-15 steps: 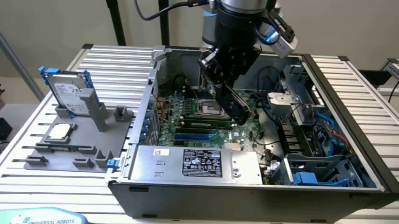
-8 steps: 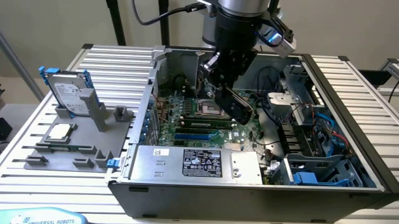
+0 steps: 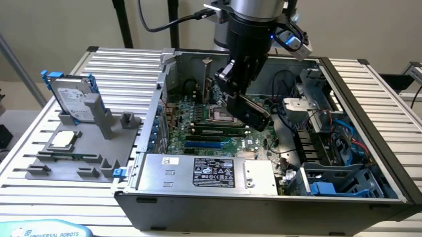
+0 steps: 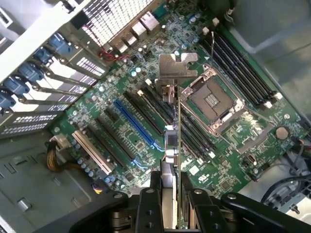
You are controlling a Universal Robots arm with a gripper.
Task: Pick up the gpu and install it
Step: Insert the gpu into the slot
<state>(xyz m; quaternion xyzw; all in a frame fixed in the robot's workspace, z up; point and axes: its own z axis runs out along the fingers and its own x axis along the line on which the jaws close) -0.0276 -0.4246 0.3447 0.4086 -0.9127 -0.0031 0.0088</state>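
The gpu (image 3: 254,113) hangs tilted inside the open computer case, above the green motherboard (image 3: 197,111), with its black cover facing the exterior view's front. My gripper (image 3: 234,97) is shut on it from above. In the wrist view the gpu (image 4: 173,141) appears edge-on between my two black fingers (image 4: 146,208), and its silver end bracket (image 4: 177,65) points away from the camera. The card hovers near the memory slots and CPU socket, apart from the board. My gripper (image 4: 172,201) grips the card's near end.
A CPU socket (image 4: 214,99) and memory slots (image 4: 243,68) lie beside the card. The power supply (image 3: 207,173) sits at the case front, with cables and drive bays (image 3: 329,143) on the exterior view's right. Outside the case, a grey holder (image 3: 72,158) carries a hard drive (image 3: 69,96) and a processor chip (image 3: 64,139).
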